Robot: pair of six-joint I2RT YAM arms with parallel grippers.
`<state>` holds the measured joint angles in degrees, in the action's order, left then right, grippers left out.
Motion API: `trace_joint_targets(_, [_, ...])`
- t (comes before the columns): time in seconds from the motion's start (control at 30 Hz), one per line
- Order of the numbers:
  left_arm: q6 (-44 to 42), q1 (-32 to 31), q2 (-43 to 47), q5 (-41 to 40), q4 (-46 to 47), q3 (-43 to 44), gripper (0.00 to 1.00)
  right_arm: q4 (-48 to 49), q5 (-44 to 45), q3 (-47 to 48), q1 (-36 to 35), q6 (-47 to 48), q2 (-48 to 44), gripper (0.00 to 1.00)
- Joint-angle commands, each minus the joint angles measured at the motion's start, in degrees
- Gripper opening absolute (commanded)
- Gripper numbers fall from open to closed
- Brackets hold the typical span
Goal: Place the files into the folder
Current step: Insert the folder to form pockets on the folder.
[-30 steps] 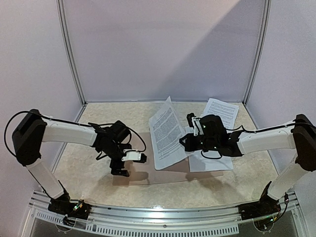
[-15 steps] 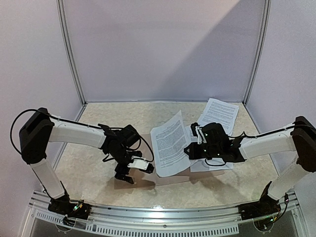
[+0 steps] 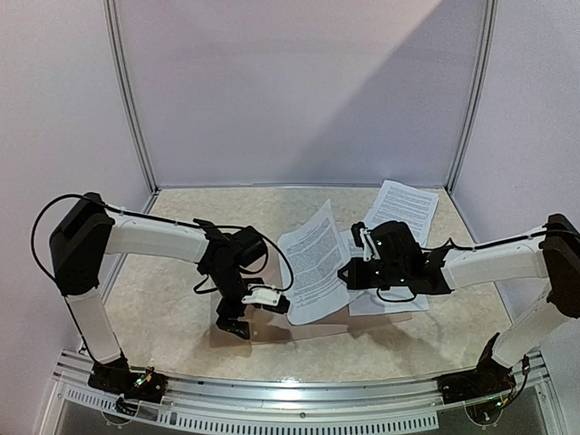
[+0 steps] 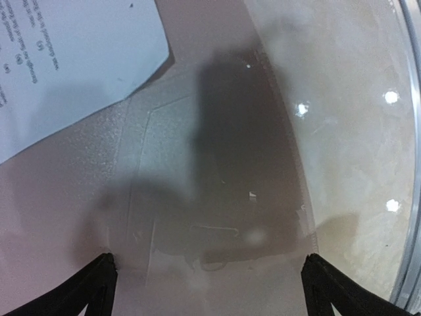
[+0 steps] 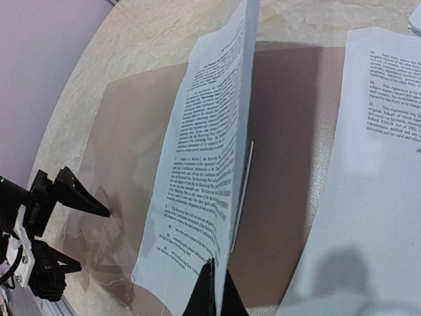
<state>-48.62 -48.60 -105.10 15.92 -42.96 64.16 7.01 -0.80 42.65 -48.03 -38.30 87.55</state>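
Observation:
My right gripper [image 3: 348, 272] is shut on the right edge of one printed white sheet of the files [image 3: 314, 261]. It holds that sheet [image 5: 204, 151] tilted up over the folder [image 5: 283, 131], fingertips pinched together at the paper's right edge. The tan-brown folder [image 3: 313, 328] lies flat on the table with its glossy clear plastic [image 4: 217, 164] up. My left gripper [image 3: 254, 315] hangs open just over the folder's near left part, with nothing between its fingers [image 4: 92, 289]. A corner of the held sheet [image 4: 66, 59] shows at upper left in the left wrist view.
Another printed sheet [image 3: 390, 299] lies flat under the right arm, partly on the folder's right side [image 5: 375, 164]. More files [image 3: 405, 207] rest at the far right near the back wall. A metal rail [image 4: 413, 164] runs along the table's near edge.
The left gripper has moved right and nearer, to the folder's near left part. The right gripper has lowered the held sheet toward the folder.

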Motion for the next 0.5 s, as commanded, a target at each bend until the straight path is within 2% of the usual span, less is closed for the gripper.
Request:
trace_joint_targets(0.0, [2.6, -2.1, -1.6, -4.3, 3.8, 0.4, 1.00, -0.9, -1.7, 2.2, 0.4, -0.3, 1.9, 0.00])
trace_joint_targets(0.27, [2.2, -4.6, -2.4, -6.4, 6.6, -4.9, 1.00, 0.5, -4.3, 2.7, 0.8, 0.0, 2.8, 0.00])
trace_joint_targets(0.33, [2.3, -4.7, -2.6, -5.8, 6.9, -5.4, 0.96, 0.6, -4.8, 2.5, 0.9, -0.3, 2.8, 0.00])
trace_joint_targets(0.47, [2.2, -4.7, -2.8, -4.6, 6.9, -5.7, 0.82, 1.0, -4.8, 1.2, 1.0, -0.7, 1.8, 0.00])
